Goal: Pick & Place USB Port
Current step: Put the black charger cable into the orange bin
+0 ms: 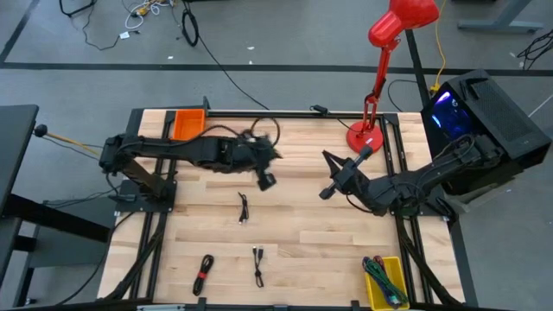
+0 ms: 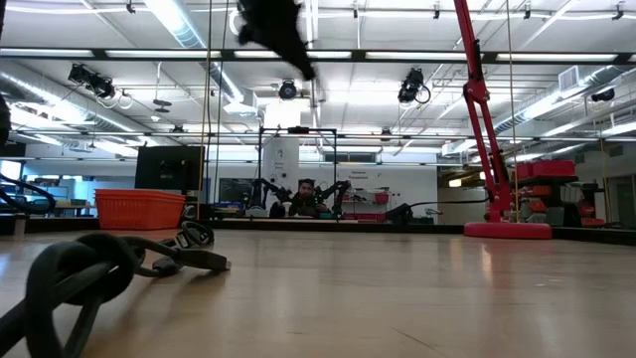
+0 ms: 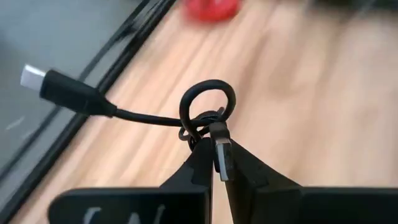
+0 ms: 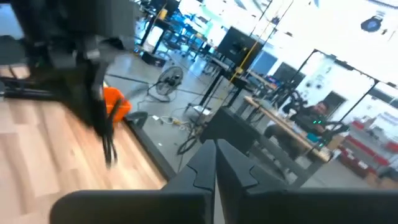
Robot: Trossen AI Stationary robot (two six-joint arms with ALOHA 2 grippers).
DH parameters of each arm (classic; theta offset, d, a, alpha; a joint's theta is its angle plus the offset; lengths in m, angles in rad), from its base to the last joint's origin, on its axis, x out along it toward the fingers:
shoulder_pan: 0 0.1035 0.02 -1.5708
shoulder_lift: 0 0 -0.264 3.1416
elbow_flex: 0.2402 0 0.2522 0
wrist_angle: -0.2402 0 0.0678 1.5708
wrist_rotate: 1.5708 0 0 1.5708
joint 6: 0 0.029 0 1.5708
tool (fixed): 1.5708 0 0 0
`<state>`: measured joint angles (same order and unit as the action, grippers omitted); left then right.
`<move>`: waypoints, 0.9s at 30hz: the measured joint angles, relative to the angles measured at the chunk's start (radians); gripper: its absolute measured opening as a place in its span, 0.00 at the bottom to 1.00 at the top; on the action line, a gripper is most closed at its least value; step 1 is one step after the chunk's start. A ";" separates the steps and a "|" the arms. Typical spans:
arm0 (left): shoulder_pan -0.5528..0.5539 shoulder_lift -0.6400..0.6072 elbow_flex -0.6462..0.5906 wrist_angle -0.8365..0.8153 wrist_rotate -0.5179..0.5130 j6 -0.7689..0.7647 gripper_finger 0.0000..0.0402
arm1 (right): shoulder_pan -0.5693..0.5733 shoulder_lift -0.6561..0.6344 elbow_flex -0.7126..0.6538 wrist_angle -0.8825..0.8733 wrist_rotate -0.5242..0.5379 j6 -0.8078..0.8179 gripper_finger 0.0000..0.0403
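Between the left gripper's (image 3: pixel 214 163) fingers (image 3: pixel 194 171), pinched tight, hangs the USB cable (image 3: pixel 124 106).

Bright, even overhead light; ceiling tubes (image 2: pixel 189 30) glare in low view; both wrist views motion-blurred.

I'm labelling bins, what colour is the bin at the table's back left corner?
Orange; the bin shows best in the high view.
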<state>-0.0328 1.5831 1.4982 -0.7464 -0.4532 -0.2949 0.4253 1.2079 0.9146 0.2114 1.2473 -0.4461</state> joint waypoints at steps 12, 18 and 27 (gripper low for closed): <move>0.025 -0.105 0.000 -0.598 -0.342 -0.356 0.05 | 0.077 0.000 -0.001 -0.299 -0.128 0.370 0.04; 0.133 -0.133 -0.006 -0.702 -0.363 -0.402 0.05 | 0.126 0.000 0.000 -0.340 -0.166 0.449 0.04; 0.346 -0.362 -0.376 -0.519 -0.280 -0.373 0.05 | 0.208 0.000 0.000 -0.369 -0.156 0.493 0.04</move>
<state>0.3129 1.2211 1.1219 -1.2656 -0.7328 -0.6683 0.6336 1.2083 0.9142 -0.1577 1.0916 0.0472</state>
